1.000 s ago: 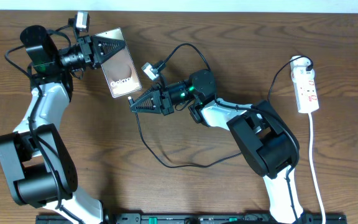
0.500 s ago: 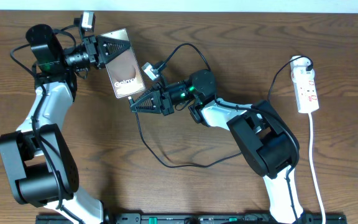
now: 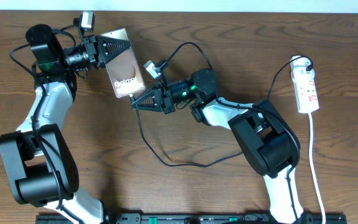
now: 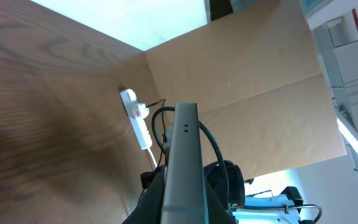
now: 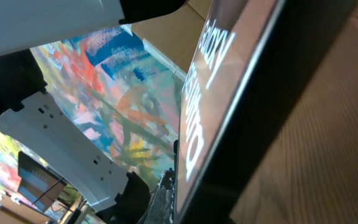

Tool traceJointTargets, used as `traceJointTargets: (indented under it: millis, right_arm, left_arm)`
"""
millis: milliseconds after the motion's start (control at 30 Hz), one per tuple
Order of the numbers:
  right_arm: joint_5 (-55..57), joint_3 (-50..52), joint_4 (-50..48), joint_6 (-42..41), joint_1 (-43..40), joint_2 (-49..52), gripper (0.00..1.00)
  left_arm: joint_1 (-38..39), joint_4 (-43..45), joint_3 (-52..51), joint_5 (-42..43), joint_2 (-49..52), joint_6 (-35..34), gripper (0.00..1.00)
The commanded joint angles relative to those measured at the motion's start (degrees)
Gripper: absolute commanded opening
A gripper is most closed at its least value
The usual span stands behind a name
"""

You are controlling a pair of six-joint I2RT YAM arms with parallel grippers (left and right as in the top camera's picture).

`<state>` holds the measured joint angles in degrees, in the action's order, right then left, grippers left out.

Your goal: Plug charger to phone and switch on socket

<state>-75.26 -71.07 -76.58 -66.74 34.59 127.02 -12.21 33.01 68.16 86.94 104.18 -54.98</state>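
Note:
My left gripper (image 3: 109, 45) is shut on the upper end of the phone (image 3: 124, 67), whose screen shows the white "Galaxy" lettering. In the left wrist view the phone (image 4: 182, 155) shows edge-on between the fingers. My right gripper (image 3: 138, 103) is shut on the charger, with its tip right at the phone's lower edge. The thin black cable (image 3: 166, 163) loops down across the table. In the right wrist view the phone (image 5: 229, 81) shows close up, and the dark connector tip (image 5: 168, 186) sits beside its edge. The socket (image 3: 307, 88) lies far right, untouched.
The socket's white cord (image 3: 316, 168) runs toward the front edge at the right. The socket also shows in the left wrist view (image 4: 137, 119), in front of a cardboard wall (image 4: 241, 68). Both arm bases stand near the front of the wooden table (image 3: 185, 193).
My left gripper has swung the phone slightly to the right, toward the right gripper. My right gripper has edged up and right with the charger, closer to the phone's lower edge.

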Motion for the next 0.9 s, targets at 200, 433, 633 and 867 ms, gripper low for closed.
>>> traceJointTargets:
  millis: [200,433,633,867]
  right_arm:
    - [0.79,-0.17,-0.35,1.22,-0.96,-0.22,0.01]
    - [0.79,-0.17,0.46,1.27,-0.87,-0.22,0.01]
    - [0.79,-0.17,1.22,1.68,-0.85,-0.22,0.01]
    - [0.79,-0.17,1.18,1.66,-0.85,-0.22,0.01]
  left_arm:
    - [-0.09,0.28,0.57,0.83,-0.85,0.98,0.07]
    - [-0.09,0.26,0.57,-0.70,-0.85,-0.90,0.07]
    - [-0.09,0.26,0.57,-1.05,-0.85,-1.86,0.07]
    - [-0.09,0.31,0.57,-0.98,-0.85,-1.14,0.07]
